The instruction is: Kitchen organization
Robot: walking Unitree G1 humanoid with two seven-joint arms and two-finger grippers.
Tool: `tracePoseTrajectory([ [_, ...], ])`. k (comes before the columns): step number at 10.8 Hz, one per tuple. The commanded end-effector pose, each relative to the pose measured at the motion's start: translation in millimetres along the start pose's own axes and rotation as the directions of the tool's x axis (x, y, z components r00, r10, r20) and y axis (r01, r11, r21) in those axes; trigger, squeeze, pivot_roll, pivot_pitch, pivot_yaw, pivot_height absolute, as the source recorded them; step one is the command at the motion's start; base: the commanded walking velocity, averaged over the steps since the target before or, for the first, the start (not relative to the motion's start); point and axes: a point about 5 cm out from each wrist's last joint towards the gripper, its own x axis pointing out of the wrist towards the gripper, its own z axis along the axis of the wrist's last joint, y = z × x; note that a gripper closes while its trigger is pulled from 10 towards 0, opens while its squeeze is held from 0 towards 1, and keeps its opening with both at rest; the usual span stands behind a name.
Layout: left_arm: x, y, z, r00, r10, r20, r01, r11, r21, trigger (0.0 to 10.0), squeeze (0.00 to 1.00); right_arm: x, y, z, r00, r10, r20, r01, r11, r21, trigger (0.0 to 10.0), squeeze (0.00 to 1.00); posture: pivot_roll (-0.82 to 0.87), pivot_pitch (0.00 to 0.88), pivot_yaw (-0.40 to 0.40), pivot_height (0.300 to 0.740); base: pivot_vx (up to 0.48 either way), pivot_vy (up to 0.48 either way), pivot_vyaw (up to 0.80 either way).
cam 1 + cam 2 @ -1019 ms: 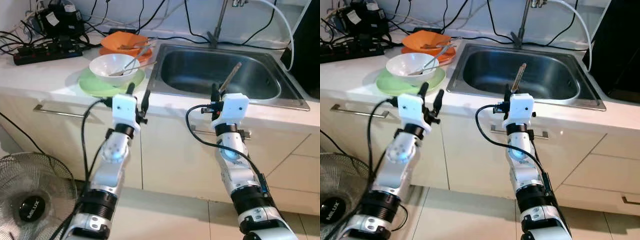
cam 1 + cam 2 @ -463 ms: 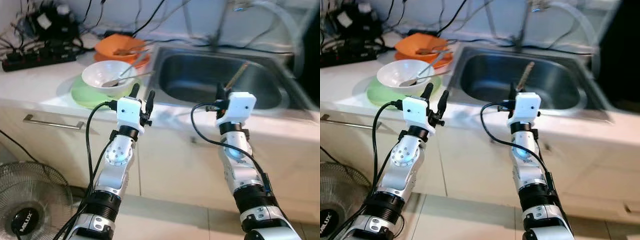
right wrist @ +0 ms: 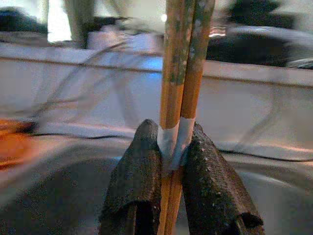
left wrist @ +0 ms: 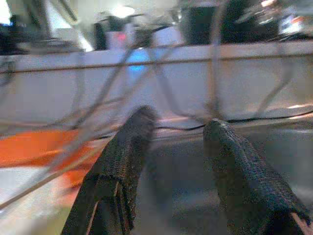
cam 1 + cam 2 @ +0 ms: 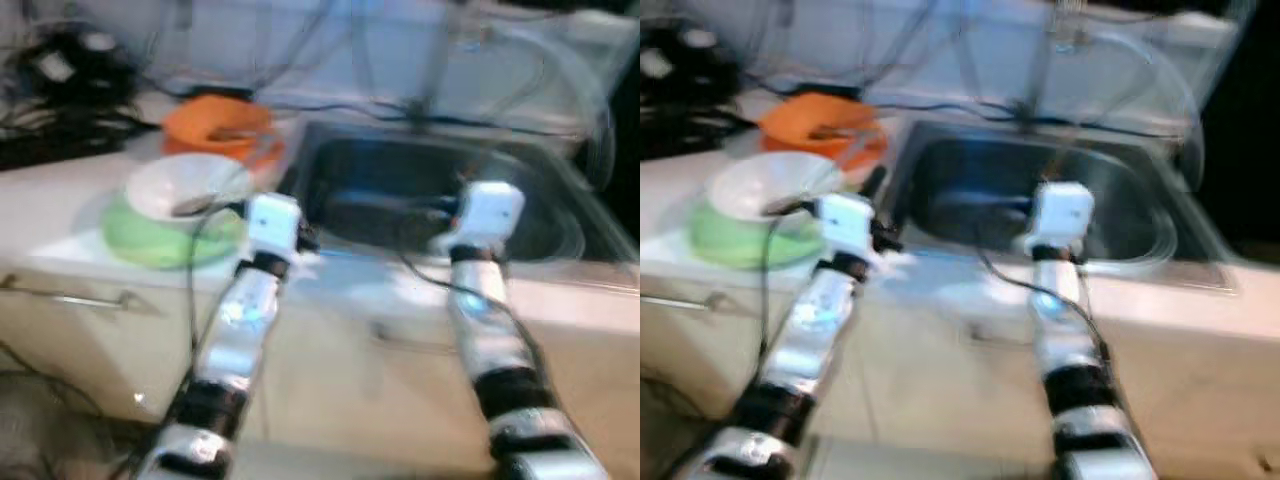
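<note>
Looking down through heavy blur, we see both silver arms reaching up toward a pale surface (image 5: 60, 215) with a steel sink (image 5: 440, 195) set into it in the upper middle of the frame.

The right claw (image 3: 171, 161) is closed tight on a pair of wooden chopsticks (image 3: 183, 63). In the right wrist view the two black fingers (image 3: 134, 181) pinch the sticks at their white-banded section, and the sticks stand up well past the fingertips. In the head views this claw sits at the front edge of the sink, right of centre, though blur hides the chopsticks there.

The left claw (image 4: 176, 147) stands open and holds nothing; we can see a clear gap between its two black fingers (image 4: 127, 161) in the left wrist view, with the sink basin and an orange blur beyond them. In the head views its white wrist housing sits near the sink's left rim, centre-left of the frame.

On the surface at the left of the frame, a white bowl (image 5: 185, 185) rests on a green plate (image 5: 165, 235). Behind them, toward the upper left, lies an orange dish (image 5: 215, 120). Dark cables (image 5: 60, 70) crowd the upper left corner.
</note>
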Motion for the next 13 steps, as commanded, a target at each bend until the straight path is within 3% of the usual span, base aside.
tracePoseTrajectory([
  [1, 3.1, -10.9, 4.7, 0.999, -0.034, 0.025, 0.034, 0.999, -0.009, 10.0, 0.00, 3.3, -14.2, 4.9, 0.999, -0.030, 0.025, 0.030, 0.999, -0.027, 10.0, 0.00, 0.18, 0.000, -0.031, 0.740, 0.000, 0.000, 0.00],
  [7, -0.3, -30.6, 12.0, 0.988, -0.141, 0.070, 0.143, 0.989, -0.035, 10.0, 0.00, 3.6, -15.2, 3.2, 0.999, -0.032, 0.016, 0.032, 0.999, -0.033, 10.0, 0.00, 0.18, 0.000, -0.035, 0.740, 0.000, 0.000, 0.00],
  [11, -11.9, -17.3, -2.5, 0.993, -0.116, -0.001, 0.116, 0.993, 0.003, 10.0, 0.00, 16.1, -19.0, 0.8, 1.000, -0.012, -0.015, 0.011, 0.998, -0.060, 10.0, 0.00, 0.19, 0.000, -0.041, 0.740, 0.000, 0.000, 0.00],
  [13, -18.7, -17.9, -5.9, 0.990, -0.138, -0.030, 0.139, 0.990, 0.026, 10.0, 0.00, 24.8, -16.6, -4.7, 0.998, 0.007, -0.069, -0.011, 0.999, -0.052, 10.0, 0.00, 0.20, 0.000, -0.046, 0.740, 0.000, 0.000, 0.00],
])
